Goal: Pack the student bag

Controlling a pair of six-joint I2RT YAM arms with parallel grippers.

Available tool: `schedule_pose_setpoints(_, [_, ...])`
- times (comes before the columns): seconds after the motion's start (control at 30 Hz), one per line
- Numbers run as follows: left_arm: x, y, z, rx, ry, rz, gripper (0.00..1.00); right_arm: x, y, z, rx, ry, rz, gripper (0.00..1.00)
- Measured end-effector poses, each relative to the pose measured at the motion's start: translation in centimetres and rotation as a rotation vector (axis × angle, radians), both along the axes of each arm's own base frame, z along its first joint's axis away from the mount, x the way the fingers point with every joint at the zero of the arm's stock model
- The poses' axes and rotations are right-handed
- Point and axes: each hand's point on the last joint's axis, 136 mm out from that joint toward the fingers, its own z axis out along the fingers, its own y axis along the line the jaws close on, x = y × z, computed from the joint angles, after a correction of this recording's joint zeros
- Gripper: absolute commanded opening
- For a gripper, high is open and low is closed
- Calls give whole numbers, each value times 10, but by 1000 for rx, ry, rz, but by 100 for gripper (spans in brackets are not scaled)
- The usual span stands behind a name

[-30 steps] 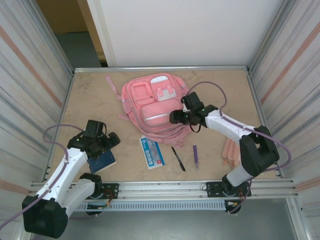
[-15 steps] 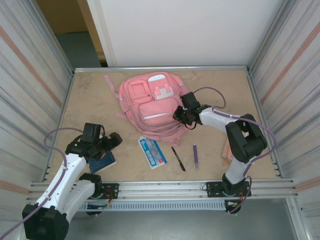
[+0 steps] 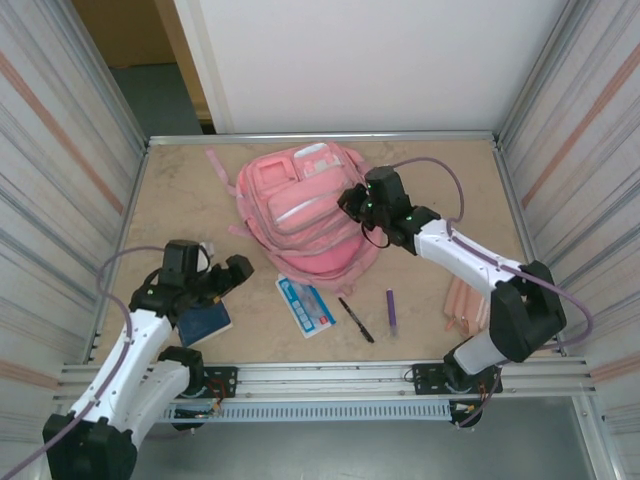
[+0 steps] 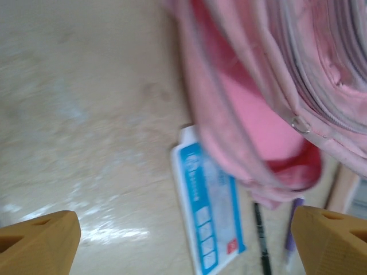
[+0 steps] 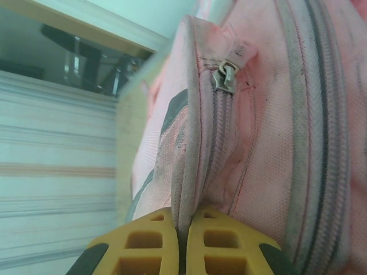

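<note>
The top view looks down from high on the near side of the student bag [image 3: 300, 215], seeing it whole. Both wrist views share it — the left from close off its near edge, the right pressed against its seam.

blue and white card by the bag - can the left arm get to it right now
Probably yes. The left gripper is open and faces the blue and white card across bare table, with nothing between. Only the card's far end sits by the edge of the student bag.
</note>
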Motion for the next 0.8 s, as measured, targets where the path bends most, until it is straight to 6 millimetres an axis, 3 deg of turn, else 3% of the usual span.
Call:
schedule_pose_setpoints(0.1, [27,-27,22,-22,-71,-84,94,5,1,17,34,-27,-19,0])
schedule_pose_setpoints(0.2, [51,-47,30,-31,-110,-129,94,8,1,21,58,-27,-41,0])
schedule_pose_setpoints(0.5, [118,-50,28,8,-141,-88,93,13,-1,27,89,-56,-85,0])
schedule_pose_setpoints(0.63, [142,-42,33,22,-198,-39,93,15,-12,9,63,-42,-127,0])
schedule_pose_setpoints(0.8, [175,-22,44,34,-255,43,93,8,-37,-42,-10,38,-176,0])
